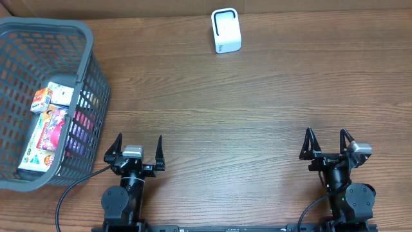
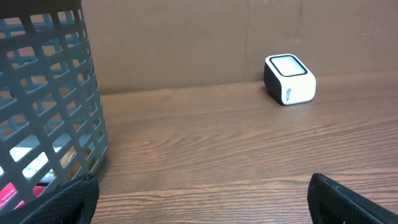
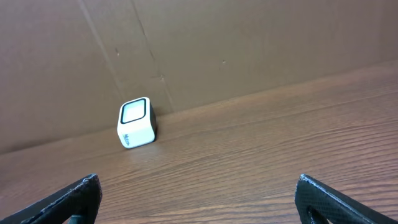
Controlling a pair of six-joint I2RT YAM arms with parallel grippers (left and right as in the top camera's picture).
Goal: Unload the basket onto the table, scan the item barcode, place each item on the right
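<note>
A white barcode scanner with a black-framed window stands at the far middle of the wooden table, also visible as the scanner and the scanner. Several colourful packaged items lie inside the grey mesh basket at the far left. My left gripper sits open near the front edge, just right of the basket, nothing between its fingers. My right gripper is open at the front right, holding nothing. Both are far from the scanner.
The grey basket wall fills the left of the left wrist view, close to the left fingertip. A brown cardboard wall backs the table behind the scanner.
</note>
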